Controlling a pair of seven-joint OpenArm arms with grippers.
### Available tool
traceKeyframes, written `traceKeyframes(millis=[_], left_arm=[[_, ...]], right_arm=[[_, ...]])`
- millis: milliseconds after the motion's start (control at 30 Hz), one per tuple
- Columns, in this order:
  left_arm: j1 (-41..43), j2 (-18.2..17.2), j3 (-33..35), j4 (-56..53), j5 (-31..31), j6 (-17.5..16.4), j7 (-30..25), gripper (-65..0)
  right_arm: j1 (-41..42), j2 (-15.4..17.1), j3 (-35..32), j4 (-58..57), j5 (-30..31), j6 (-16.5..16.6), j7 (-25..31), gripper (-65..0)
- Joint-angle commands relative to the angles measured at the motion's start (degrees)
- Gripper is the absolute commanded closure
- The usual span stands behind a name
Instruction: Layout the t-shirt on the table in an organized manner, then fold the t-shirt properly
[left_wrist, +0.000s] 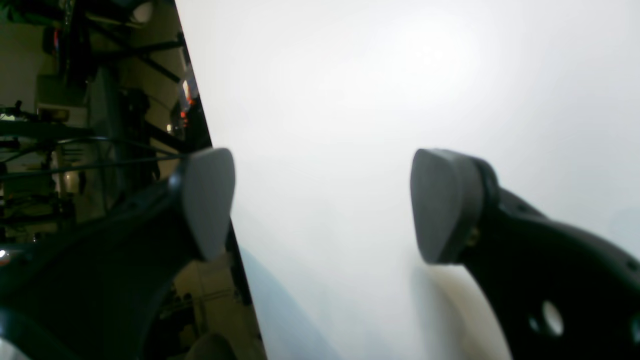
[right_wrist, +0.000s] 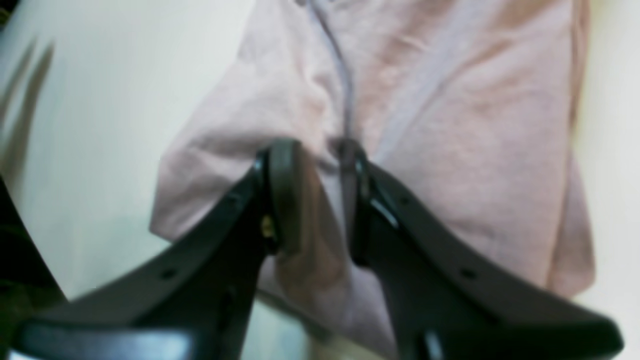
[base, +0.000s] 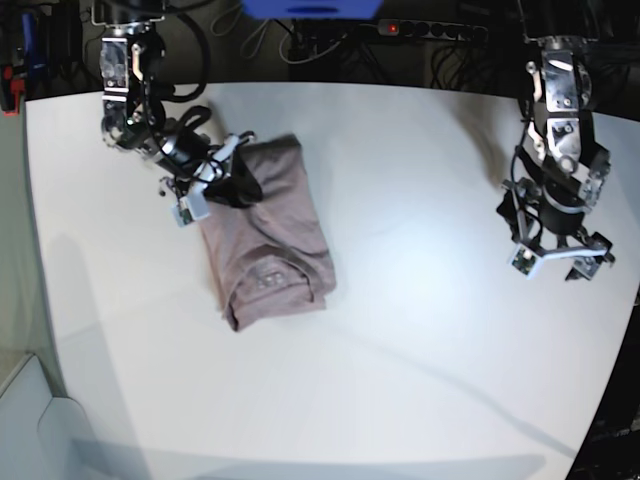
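The shirt (base: 268, 232) is lying on the table (base: 420, 340) toward its far side, already folded into a narrow stack, and the right gripper (right_wrist: 320, 200) is over the stack's far end, jaws part open and holding no cloth. The left gripper (left_wrist: 322, 205) is hovering well apart over bare table, jaws wide and holding nothing. To finish well, the right gripper should probably be backing away from the folded shirt, leaving it lying as it is.
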Motion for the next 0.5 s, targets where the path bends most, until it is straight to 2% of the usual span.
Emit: traceKeyframes(millis=[0, 100, 267, 367, 467], left_arm=[[-0.59, -0.63, -0.29, 0.99, 0.21, 0.59, -0.6, -53.2], [0.2, -0.54, -1.52, 0.99, 0.21, 0.5, -0.6, -53.2], [0.55, -0.19, -2.67, 2.14, -0.49, 0.41, -0.51, -53.1], [2.31, -0.54, -2.75, 3.28, -4.8, 0.41, -0.51, -53.1], [4.59, -0.36, -4.86, 4.77, -8.76, 0.41, -0.42, -53.1]], right_arm=[[-0.01, 0.04, 0.05, -0.29, -2.33, -0.27, -2.86, -12.5], [-0.54, 0.04, 0.4, 3.93, -2.33, -0.27, -3.56, -12.4], [-6.25, -0.13, 3.13, 21.51, -2.33, -0.27, -4.18, -12.4], [-7.49, -0.13, 5.15, 29.42, -2.33, -0.27, -8.49, -12.4], [-7.13, -0.13, 9.72, 29.68, -2.42, -0.27, -9.63, -12.4]])
